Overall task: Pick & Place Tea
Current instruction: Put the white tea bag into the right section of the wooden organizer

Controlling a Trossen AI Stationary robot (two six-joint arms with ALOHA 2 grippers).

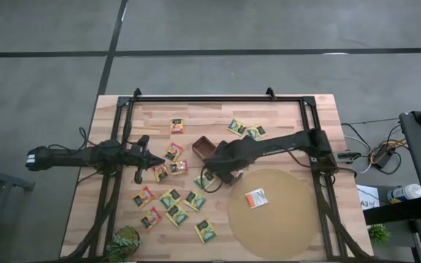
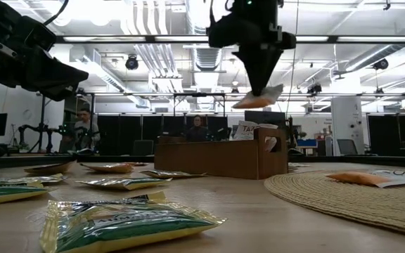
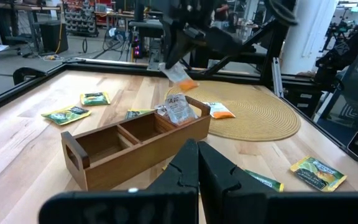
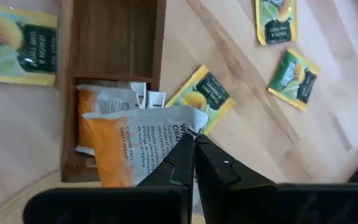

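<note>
My right gripper (image 2: 260, 86) hangs above the brown wooden box (image 2: 220, 158) near the table's middle, shut on a white-and-orange tea sachet (image 4: 135, 140). The box's end compartment (image 4: 104, 99) holds other orange-and-white sachets. One more sachet (image 1: 255, 198) lies flat on the round tan mat (image 1: 298, 226). Several green-yellow and orange-red sachets (image 1: 172, 197) lie flat on the wood to the left of the mat. My left gripper (image 3: 197, 163) stays shut at the table's left, touching nothing, pointing toward the box. My right gripper pinches the sachet between its two fingers at a corner of one edge (image 4: 190, 127). The fingers come from above, pointing steeply down. The sachet is lifted clear and hangs tilted (image 2: 257, 98) over the box's filled end.
A black frame (image 1: 196, 98) runs along the table's far side and down both sides. A small potted plant (image 1: 125, 242) stands at the near left corner. More sachets (image 1: 245, 130) lie behind the box. People sit in the room beyond the table.
</note>
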